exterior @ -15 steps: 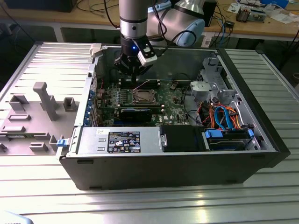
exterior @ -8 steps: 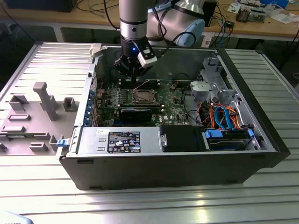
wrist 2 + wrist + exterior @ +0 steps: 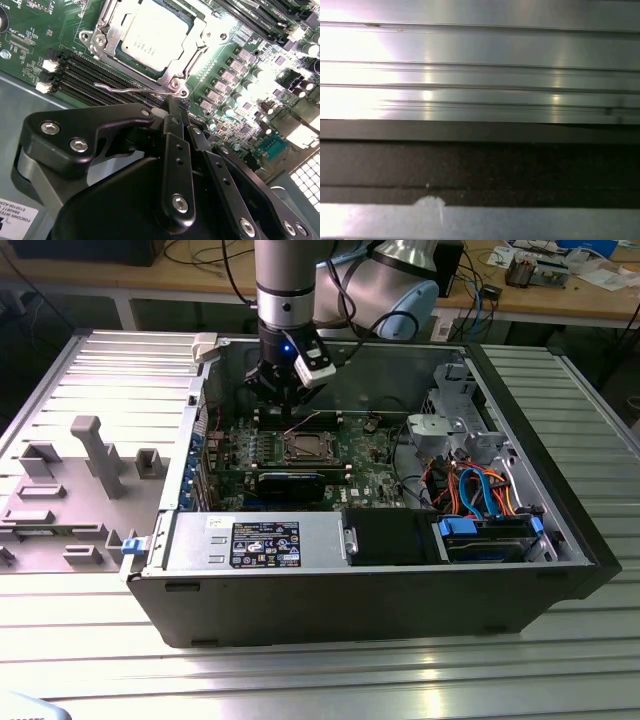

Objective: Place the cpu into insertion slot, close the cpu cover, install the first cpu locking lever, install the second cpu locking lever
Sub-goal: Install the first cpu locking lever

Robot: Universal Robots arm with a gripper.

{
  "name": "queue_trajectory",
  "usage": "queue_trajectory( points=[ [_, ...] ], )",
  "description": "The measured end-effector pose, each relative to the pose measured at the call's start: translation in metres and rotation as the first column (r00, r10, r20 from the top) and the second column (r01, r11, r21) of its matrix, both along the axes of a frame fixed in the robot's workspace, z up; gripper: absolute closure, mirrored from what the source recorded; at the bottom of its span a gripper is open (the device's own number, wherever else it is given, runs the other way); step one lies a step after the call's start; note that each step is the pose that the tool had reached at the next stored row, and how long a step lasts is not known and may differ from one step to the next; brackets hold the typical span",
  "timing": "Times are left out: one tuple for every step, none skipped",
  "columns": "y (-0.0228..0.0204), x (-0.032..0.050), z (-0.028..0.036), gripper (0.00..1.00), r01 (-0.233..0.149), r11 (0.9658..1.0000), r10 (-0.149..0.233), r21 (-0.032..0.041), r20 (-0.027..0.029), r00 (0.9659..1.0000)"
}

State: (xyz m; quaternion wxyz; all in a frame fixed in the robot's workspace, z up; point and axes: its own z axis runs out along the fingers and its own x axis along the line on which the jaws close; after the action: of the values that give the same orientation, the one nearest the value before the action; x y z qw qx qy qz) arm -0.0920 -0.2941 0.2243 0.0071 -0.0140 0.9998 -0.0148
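Observation:
The cpu [image 3: 150, 32] lies flat in its socket on the green motherboard, with its silver-grey top showing. The cpu cover [image 3: 102, 35] is down, and its silvery frame surrounds the chip. A thin wire locking lever [image 3: 125, 90] sticks out along the socket's edge, raised off the board. My gripper [image 3: 172, 105] has its black fingers together, with the tips right at the lever's socket end. In the exterior view, the gripper [image 3: 283, 405] hangs inside the open case, just behind the cpu [image 3: 304, 447].
A long black graphics card [image 3: 292, 481] sits in front of the socket, and black memory slots [image 3: 95, 75] lie beside the lever. A power supply [image 3: 260, 540] and a drive cage with cables [image 3: 480, 490] fill the case's front and right. A grey fixture [image 3: 95, 455] stands outside on the left.

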Motion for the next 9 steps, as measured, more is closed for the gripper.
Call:
queue_trajectory(
  points=[
    [0.0009, 0.0002, -0.0006, 0.89, -0.003, 1.0000, 0.003, 0.0002, 0.0001, 1.0000],
    [0.0014, 0.0005, -0.0009, 0.89, -0.006, 1.0000, 0.006, 0.0001, 0.0000, 1.0000],
    [0.0022, 0.0018, -0.0017, 0.89, -0.012, 0.9999, 0.012, 0.0001, 0.0000, 0.9999],
    [0.0025, 0.0038, -0.0029, 0.89, -0.016, 0.9999, 0.016, -0.0001, 0.0002, 0.9999],
    [0.0026, 0.0050, -0.0035, 0.89, -0.019, 0.9998, 0.019, -0.0005, 0.0001, 0.9998],
    [0.0027, 0.0063, -0.0042, 0.89, -0.021, 0.9998, 0.021, -0.0007, 0.0000, 0.9998],
    [0.0029, 0.0081, -0.0051, 0.89, -0.027, 0.9996, 0.027, -0.0008, 0.0001, 0.9996],
    [0.0031, 0.0092, -0.0055, 0.89, -0.030, 0.9995, 0.030, -0.0008, 0.0000, 0.9995],
    [0.0032, 0.0103, -0.0060, 0.89, -0.034, 0.9994, 0.034, -0.0008, 0.0000, 0.9994]
  ],
)
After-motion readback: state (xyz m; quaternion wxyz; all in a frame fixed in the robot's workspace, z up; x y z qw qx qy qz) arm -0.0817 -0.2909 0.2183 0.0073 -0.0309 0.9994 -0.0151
